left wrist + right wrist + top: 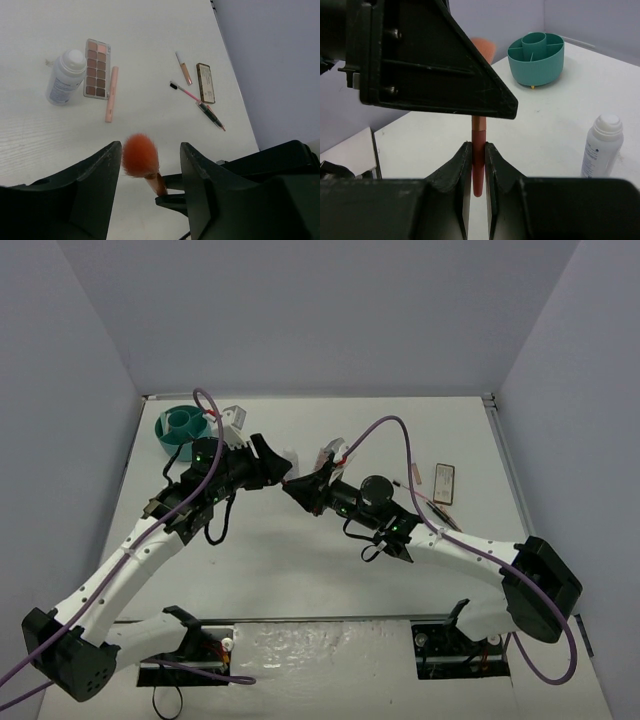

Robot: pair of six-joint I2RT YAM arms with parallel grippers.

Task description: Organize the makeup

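Note:
My right gripper point(478, 146) is shut on the pink handle of a makeup brush point(478, 150), held above the table's middle. Its orange bristle head point(140, 155) stands between the fingers of my left gripper point(151, 147), close to the left finger with a clear gap to the right one. In the top view the two grippers meet tip to tip, left point(278, 468) and right point(296, 488). On the table lie a white bottle point(64, 77), a brown palette point(97, 67), a pink stick point(111, 101), a dark-framed compact point(205, 82) and more thin sticks point(197, 100).
The round teal divided tub point(178, 427) stands at the far left corner, also in the right wrist view point(536, 59). Grey walls close in the table on three sides. The compact point(446, 483) lies near the right edge.

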